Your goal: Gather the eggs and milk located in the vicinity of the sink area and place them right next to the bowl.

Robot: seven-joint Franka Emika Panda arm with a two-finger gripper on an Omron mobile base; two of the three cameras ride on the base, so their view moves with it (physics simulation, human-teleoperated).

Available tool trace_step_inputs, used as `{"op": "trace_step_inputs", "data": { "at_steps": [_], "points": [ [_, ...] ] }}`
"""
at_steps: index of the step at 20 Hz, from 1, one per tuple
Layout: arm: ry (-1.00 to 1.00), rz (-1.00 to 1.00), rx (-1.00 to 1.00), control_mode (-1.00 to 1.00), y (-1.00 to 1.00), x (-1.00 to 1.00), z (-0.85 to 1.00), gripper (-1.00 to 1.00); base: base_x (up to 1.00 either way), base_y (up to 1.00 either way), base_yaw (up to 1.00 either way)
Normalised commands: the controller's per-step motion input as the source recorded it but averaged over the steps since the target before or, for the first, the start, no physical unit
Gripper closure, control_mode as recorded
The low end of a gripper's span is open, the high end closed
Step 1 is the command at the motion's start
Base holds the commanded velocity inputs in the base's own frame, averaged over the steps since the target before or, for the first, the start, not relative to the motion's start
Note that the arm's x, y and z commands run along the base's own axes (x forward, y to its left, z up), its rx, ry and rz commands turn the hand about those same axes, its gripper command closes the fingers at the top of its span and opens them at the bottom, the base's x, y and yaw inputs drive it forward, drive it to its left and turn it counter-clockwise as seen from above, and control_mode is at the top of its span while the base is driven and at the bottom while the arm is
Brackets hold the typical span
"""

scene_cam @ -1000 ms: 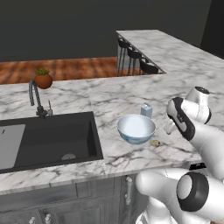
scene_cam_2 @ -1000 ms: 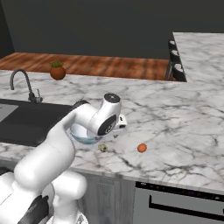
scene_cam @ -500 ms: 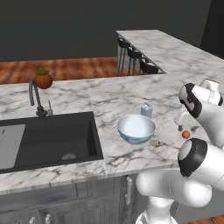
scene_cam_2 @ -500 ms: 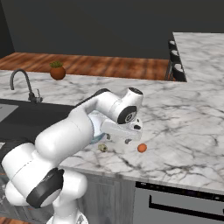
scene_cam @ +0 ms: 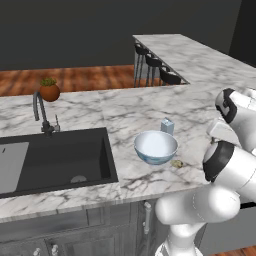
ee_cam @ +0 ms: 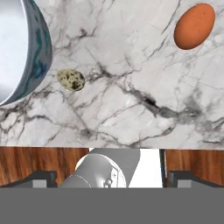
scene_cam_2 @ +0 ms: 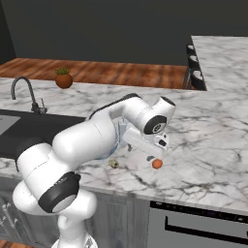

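Above marble counter (ee_cam: 131, 65), jaws wide open, holding nothing.

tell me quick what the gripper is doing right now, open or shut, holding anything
Gripper: open and empty, hanging over the marble counter just above the orange-brown egg.

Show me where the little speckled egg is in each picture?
Left base view: the speckled egg lies on the counter just right of the bowl, near the front edge.
Right base view: it sits low at the centre, below the arm.
Hand view: it lies left of centre, beside the bowl's rim.
Shared landmark: the bowl.
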Motion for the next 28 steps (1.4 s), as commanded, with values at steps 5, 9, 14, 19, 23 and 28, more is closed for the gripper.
{"op": "trace_step_inputs", "data": {
  "at_steps": [5, 9, 14, 19, 23, 28],
  "points": [
    [0.0, -0.13, 0.0, -1.0, 0.0, 0.0, 0.0, -1.0, 0.0, 0.0, 0.0],
    [0.0, -0.12, -0.01, -1.0, 0.0, 0.0, -0.11, -1.0, 0.0, 0.0, 0.0],
    [0.0, -0.09, -0.07, -1.0, 0.0, 0.0, -0.33, -1.0, 0.0, 0.0, 0.0],
    [0.0, -0.01, -0.12, -1.0, 0.0, 0.05, -0.26, -1.0, 0.0, 0.0, 0.0],
    [0.0, 0.0, -0.08, -1.0, -0.04, 0.03, -0.07, -1.0, 0.0, 0.0, 0.0],
    [0.0, 0.0, -0.06, -1.0, -0.11, 0.02, -0.08, -1.0, 0.0, 0.0, 0.0]
  ]
}}
